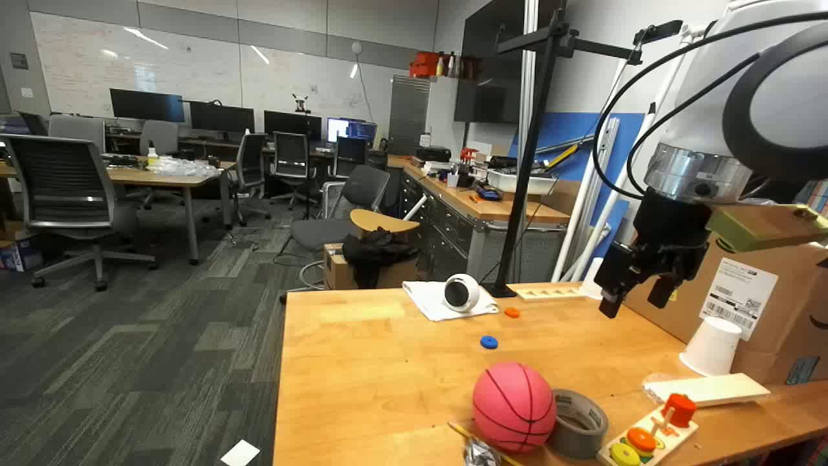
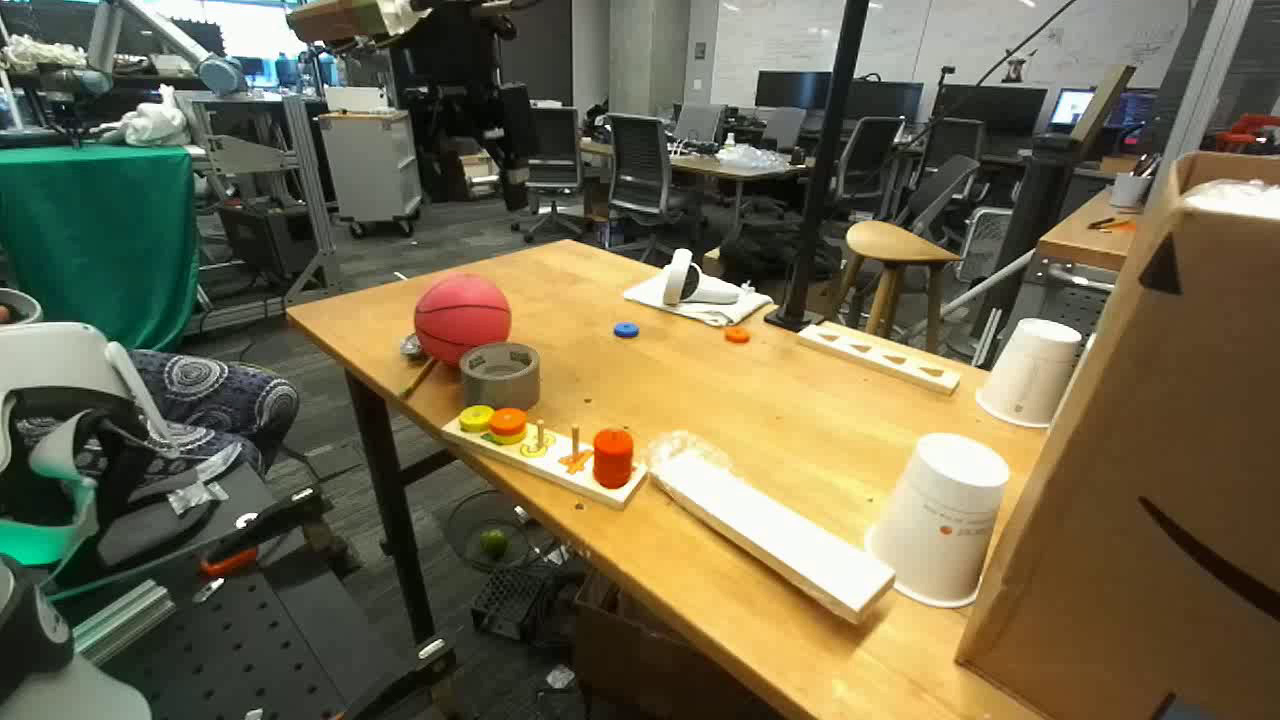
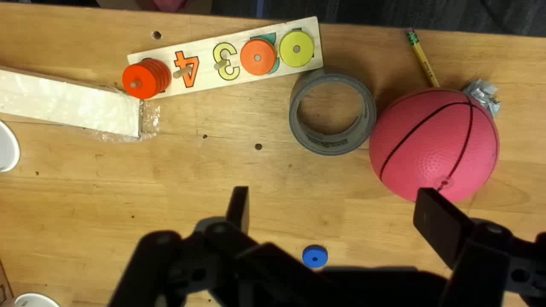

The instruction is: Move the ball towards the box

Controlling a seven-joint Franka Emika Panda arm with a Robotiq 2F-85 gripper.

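In an exterior view, the pink basketball sits at the bottom centre, on the wooden desk. Just beside it is a grey roll of duct tape; whether the two touch I cannot tell. In the wrist view it lies at the right, with a yellow pencil and a crumpled silver scrap at its upper edge.

The brown cardboard box stands at the right in both exterior views, well apart from the basketball, an upside-down paper cup near it.

The end effector hangs over the desk, its two fingers spread wide.

Left of the tape in the wrist view lies a wooden counting board; a blue ring rests at the bottom centre.
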